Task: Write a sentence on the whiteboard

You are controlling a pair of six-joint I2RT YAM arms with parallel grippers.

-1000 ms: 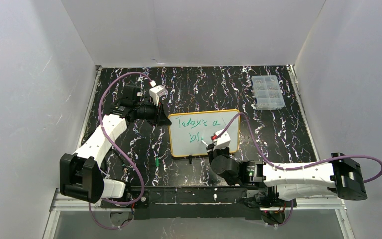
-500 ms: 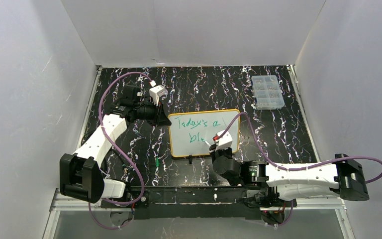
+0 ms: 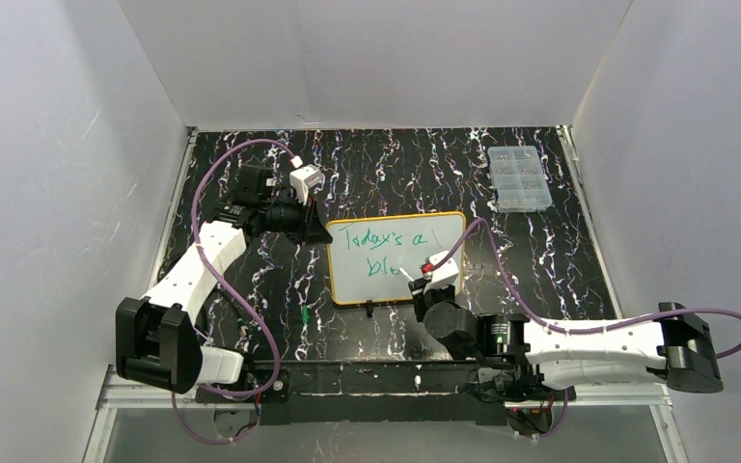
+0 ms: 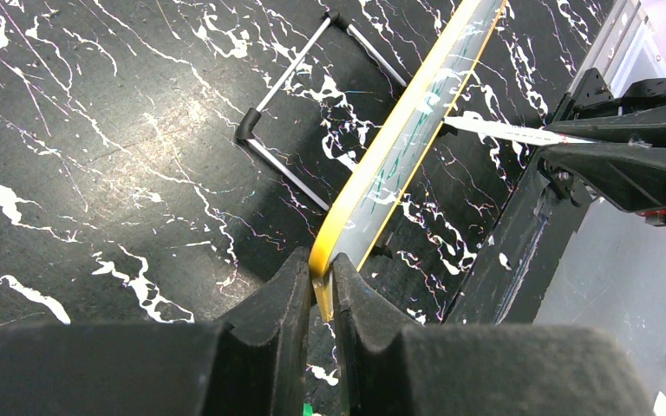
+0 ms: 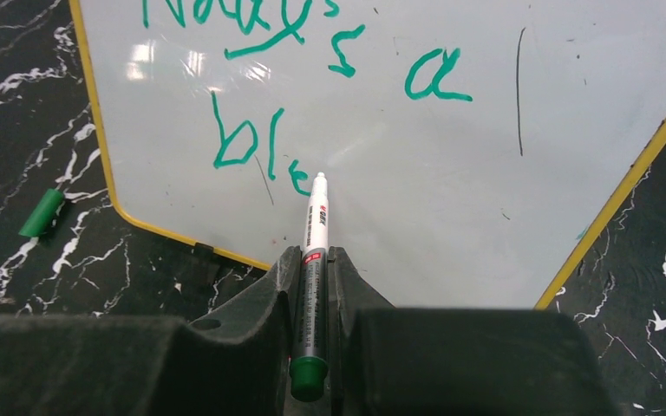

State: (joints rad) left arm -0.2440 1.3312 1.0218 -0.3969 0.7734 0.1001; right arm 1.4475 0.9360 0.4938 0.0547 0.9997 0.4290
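Note:
The whiteboard (image 3: 444, 241), white with a yellow frame, stands tilted on the black marbled table. It carries green writing: "Today's a" and under it "ble". My left gripper (image 3: 323, 231) is shut on the board's left corner; in the left wrist view the yellow frame (image 4: 399, 147) sits pinched between the fingers of that gripper (image 4: 321, 282). My right gripper (image 5: 314, 260) is shut on a white marker (image 5: 315, 234) with a green end. The marker's tip is a little off the whiteboard (image 5: 451, 173) just right of the "e". From above, the right gripper (image 3: 423, 280) hangs over the board's lower edge.
A green marker cap (image 3: 305, 314) lies on the table below the board's lower left corner, also in the right wrist view (image 5: 42, 212). A clear compartmented box (image 3: 518, 177) sits at the back right. The board's wire stand (image 4: 286, 87) rests behind it.
The right arm has shifted to the right along the second line with the marker, and a small "e" has appeared after "bl". The left arm and the board have stayed still.

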